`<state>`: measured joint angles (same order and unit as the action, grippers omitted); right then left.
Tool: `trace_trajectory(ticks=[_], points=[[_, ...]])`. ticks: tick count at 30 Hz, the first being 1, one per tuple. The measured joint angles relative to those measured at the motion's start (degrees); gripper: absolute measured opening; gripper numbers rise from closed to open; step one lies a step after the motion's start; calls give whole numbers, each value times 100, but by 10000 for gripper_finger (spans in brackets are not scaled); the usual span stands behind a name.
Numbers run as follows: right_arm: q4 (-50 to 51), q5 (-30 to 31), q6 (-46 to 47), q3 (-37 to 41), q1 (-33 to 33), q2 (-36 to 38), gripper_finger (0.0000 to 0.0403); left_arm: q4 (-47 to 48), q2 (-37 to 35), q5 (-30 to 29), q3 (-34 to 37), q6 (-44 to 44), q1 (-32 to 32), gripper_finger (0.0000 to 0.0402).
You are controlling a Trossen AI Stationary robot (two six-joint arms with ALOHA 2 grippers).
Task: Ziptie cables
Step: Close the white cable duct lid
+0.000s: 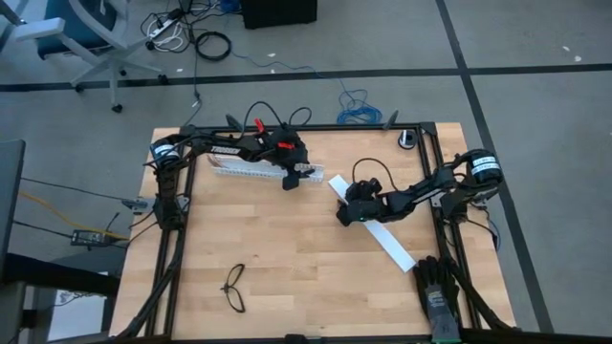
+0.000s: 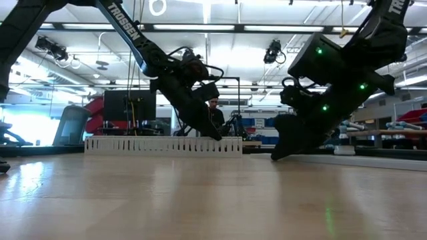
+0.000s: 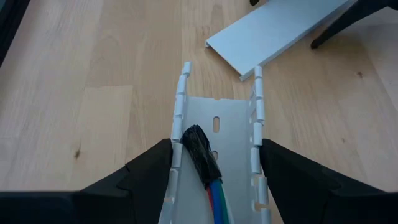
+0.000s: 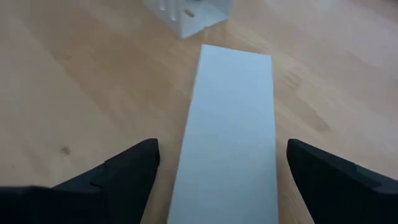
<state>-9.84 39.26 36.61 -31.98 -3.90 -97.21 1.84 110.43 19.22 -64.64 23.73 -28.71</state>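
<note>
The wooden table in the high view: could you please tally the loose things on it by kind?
White slotted plastic cable channel, holding the dark-taped cables: 1
Flat white plastic cover strip: 1
Black thin-framed glasses: 1
Black gloves at the table's edge, number unclear: counted as 1
Small spool near the far right corner: 1
Total: 5

1. The slotted white cable channel [image 1: 256,170] lies near the far edge of the table [image 1: 287,248], with the left gripper [image 3: 214,165] straddling its end, one finger outside each wall.
2. Inside the channel, the cables [image 3: 208,171] cover only part of the floor between the walls.
3. The flat white cover strip [image 1: 378,222] runs diagonally on the right; the right gripper [image 4: 217,168] hangs open over it.
4. The black glasses [image 1: 234,287] sit near the front-left; bare wood lies around them.
</note>
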Motion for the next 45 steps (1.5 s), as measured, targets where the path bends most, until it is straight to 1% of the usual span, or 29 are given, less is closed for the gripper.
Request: trace_trajectory(ticks=[4,9,15,18,21,25,28,35,42,45], points=[[-6,-113,159,58,61,-2,326,-21,0,-2,4,-17,0,254],[-67,-412,154,120,168,0,290,-19,0,23,4,-129,0,254],[-186,-520,-148,137,214,-2,237,28,4,171,2,-163,-4,254],[-226,-552,-296,139,218,-1,221,78,4,210,0,-140,-4,254],[-262,-577,-433,146,218,11,223,163,0,330,-2,-124,-4,254],[-329,-607,-692,152,216,127,243,415,-3,586,-7,57,32,254],[-243,-702,-980,165,211,289,243,556,-9,595,-7,114,105,254],[-231,-947,-1465,170,213,572,222,687,-7,586,3,162,304,254],[-320,-976,-1619,170,170,910,236,706,-1,548,4,164,399,254],[-362,-1137,-1724,168,163,1077,235,709,1,513,6,164,424,254]])
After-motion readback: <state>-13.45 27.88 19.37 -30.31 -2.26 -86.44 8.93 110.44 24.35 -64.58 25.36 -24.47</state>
